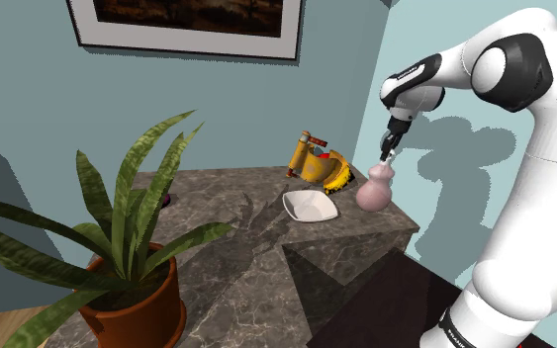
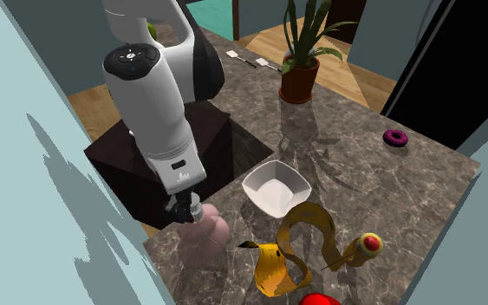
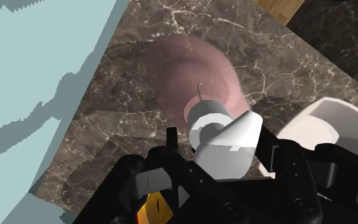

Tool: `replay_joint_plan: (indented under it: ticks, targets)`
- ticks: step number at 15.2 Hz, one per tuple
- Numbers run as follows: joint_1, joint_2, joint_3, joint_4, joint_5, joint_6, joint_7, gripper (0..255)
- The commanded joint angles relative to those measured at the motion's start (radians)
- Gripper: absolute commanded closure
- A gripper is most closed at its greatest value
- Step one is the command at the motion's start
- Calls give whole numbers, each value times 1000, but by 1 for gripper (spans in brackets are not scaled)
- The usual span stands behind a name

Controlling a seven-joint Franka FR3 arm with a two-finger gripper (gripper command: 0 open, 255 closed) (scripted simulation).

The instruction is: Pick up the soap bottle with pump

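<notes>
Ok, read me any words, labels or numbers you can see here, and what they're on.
White mark on the arm's wrist link: too small to read.
White lettering on the arm's base: too small to read.
Pink soap bottle: no label shows.

The bottle [image 1: 376, 188] is pale pink with a white and grey pump [image 3: 225, 143]. The counter [image 1: 246, 257] is dark brown marble veined white. The bowl [image 1: 310, 206] is white. The plant [image 1: 128, 213] has green, dark-banded leaves in a terracotta pot [image 1: 138, 306]. The ring [image 2: 395, 138] is purple, the walls [image 1: 58, 109] pale teal.
</notes>
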Motion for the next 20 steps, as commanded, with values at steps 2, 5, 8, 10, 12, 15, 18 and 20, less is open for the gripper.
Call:
replay_joint_plan:
  ticks: [2,5,8,10,12,15,18,20]
  targets:
    - [0,1,0,-2,1,3,-1,255]
    - [0,1,0,-1,1,3,-1,255]
    - [0,1,0,-1,1,2,-1,255]
    - [0,-4,-1,6,-4,-9,2,255]
    - [2,-14,-3,23,-12,-34,9,255]
    - [4,-27,-5,49,-23,-70,17,255]
    - [5,-39,-7,78,-33,-107,25,255]
    - [6,-45,-7,98,-38,-133,30,255]
